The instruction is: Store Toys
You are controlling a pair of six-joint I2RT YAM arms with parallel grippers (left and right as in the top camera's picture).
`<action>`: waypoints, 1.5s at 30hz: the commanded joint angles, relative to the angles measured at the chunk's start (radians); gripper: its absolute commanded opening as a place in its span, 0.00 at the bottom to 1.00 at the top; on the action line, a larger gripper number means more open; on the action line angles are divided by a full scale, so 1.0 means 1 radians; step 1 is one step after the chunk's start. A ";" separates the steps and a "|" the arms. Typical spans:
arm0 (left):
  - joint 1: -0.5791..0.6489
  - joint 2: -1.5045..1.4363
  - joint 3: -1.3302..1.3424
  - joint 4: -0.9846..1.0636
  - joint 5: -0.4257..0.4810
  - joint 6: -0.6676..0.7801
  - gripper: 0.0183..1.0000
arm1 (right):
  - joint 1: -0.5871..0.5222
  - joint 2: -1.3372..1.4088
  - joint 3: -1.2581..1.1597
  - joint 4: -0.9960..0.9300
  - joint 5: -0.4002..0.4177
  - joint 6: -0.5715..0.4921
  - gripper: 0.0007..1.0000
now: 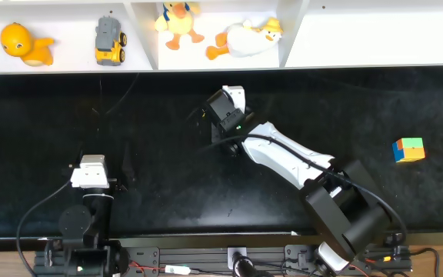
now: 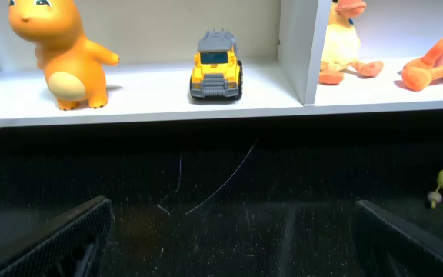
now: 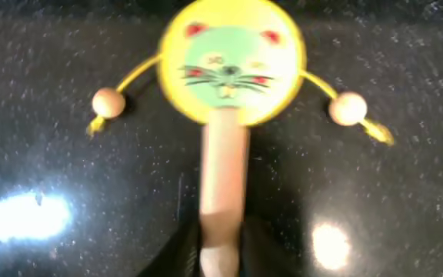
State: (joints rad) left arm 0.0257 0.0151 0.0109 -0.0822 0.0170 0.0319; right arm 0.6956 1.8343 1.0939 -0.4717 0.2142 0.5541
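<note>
Right hand (image 3: 220, 250) narrow, clamped on the wooden handle end of the rattle drum (image 3: 233, 61). Long axis running straight out from the fingers: handle first, then the yellow-rimmed cat-face head at the far end, one bead on a string flung to each side. Cannot tell whether lifted or resting on the black table (image 1: 168, 177).

Seen from above, right hand (image 1: 225, 115) near the table's middle, aimed toward the table's left side. On the white shelf along the far edge, the middle compartment with a yellow duck plush (image 1: 179, 21) upright and a white duck plush (image 1: 244, 38) on its side. Probably little room there; dividers on both sides to steer the dangling beads past.

Left compartment: orange figure toy (image 2: 60, 50) and yellow toy truck (image 2: 216, 65), well apart. Left hand (image 2: 233, 238) wide and holding nothing, back near its base, farther from the drum. Colour cube (image 1: 408, 149) on the table far right, not yet stored.
</note>
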 commanded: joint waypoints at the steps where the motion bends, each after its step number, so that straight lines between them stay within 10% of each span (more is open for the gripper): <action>1: -0.004 -0.012 -0.003 -0.002 -0.012 -0.006 1.00 | 0.003 0.008 0.016 -0.005 -0.007 0.008 0.04; 13: -0.004 -0.012 -0.003 -0.002 -0.012 -0.006 1.00 | -0.189 -0.472 -0.292 -0.109 0.049 -0.004 0.04; 20: -0.004 -0.012 -0.003 -0.002 -0.012 -0.006 1.00 | -0.434 -0.666 -0.319 -0.195 0.040 -0.243 0.04; 32: -0.004 -0.012 -0.003 -0.002 -0.012 -0.006 1.00 | -0.630 -0.388 -0.021 -0.087 -0.052 -0.610 0.04; 45: -0.004 -0.012 -0.003 -0.002 -0.012 -0.006 1.00 | -0.631 -0.030 0.223 0.130 -0.169 -0.621 0.10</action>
State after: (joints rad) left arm 0.0257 0.0151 0.0109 -0.0818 0.0170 0.0319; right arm 0.0708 1.7767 1.2755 -0.3653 0.0952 -0.0559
